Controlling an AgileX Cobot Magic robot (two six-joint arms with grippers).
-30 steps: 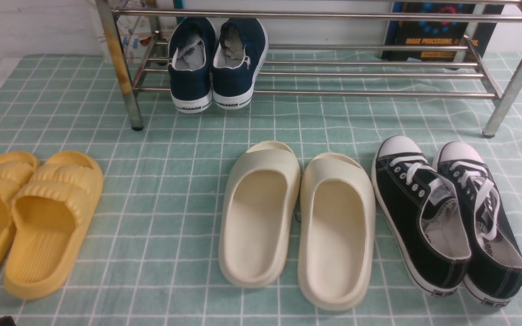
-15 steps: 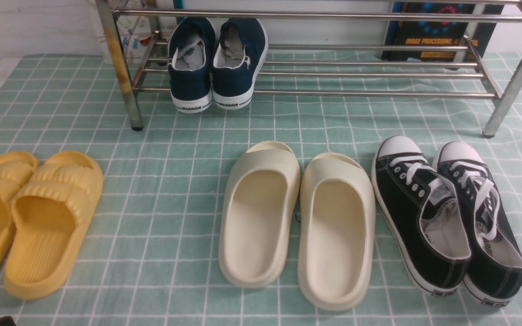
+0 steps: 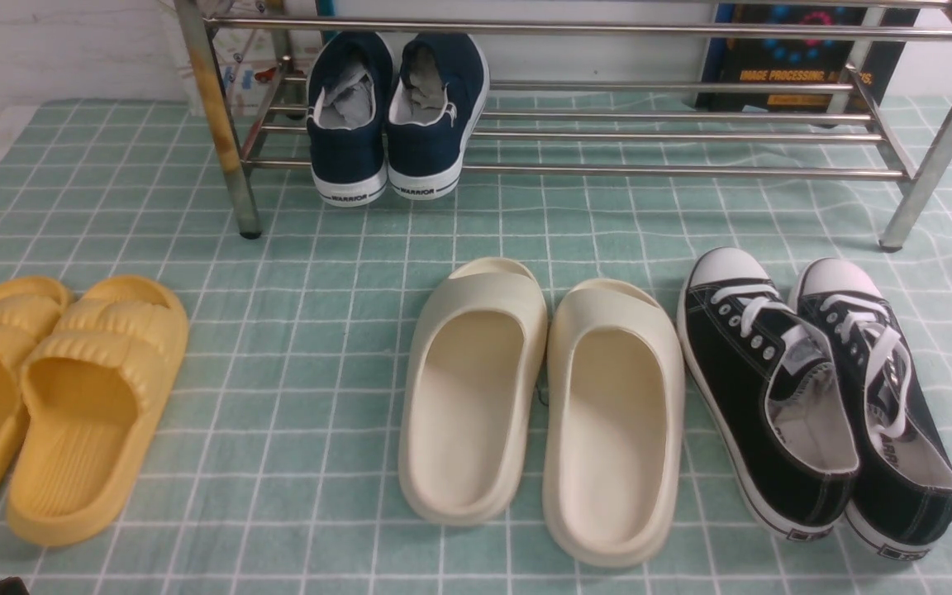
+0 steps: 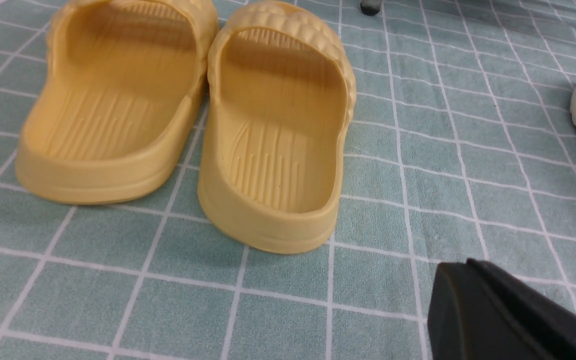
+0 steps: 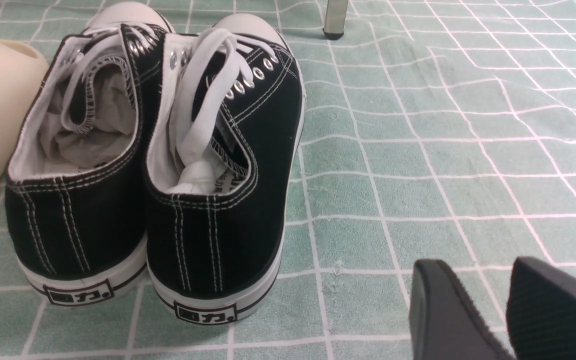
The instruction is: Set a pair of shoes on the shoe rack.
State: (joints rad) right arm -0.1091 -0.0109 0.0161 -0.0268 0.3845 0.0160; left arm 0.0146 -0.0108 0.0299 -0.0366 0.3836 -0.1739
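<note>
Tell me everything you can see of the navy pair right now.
The navy slip-on sneakers sit side by side, touching, on the lower bars of the steel shoe rack, near its left end beside the rust-stained leg. Their heels face the camera and overhang the front bar slightly; toes point toward the wall. The uppers look like dark blue canvas, with white rubber soles carrying WARRIOR heel lettering and a pale grey-white lining that looks crumpled inside. Both stand upright. No gripper touches them.

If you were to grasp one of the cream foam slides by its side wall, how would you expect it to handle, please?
The cream foam slides look thick-walled and moulded in one piece, so probably light and fairly springy: the wall may give under a pinch. The surface looks smooth and matte, so probably not slippery. The broad flat sole suggests that a push would slide it over the checked cloth, not tip it.
</note>
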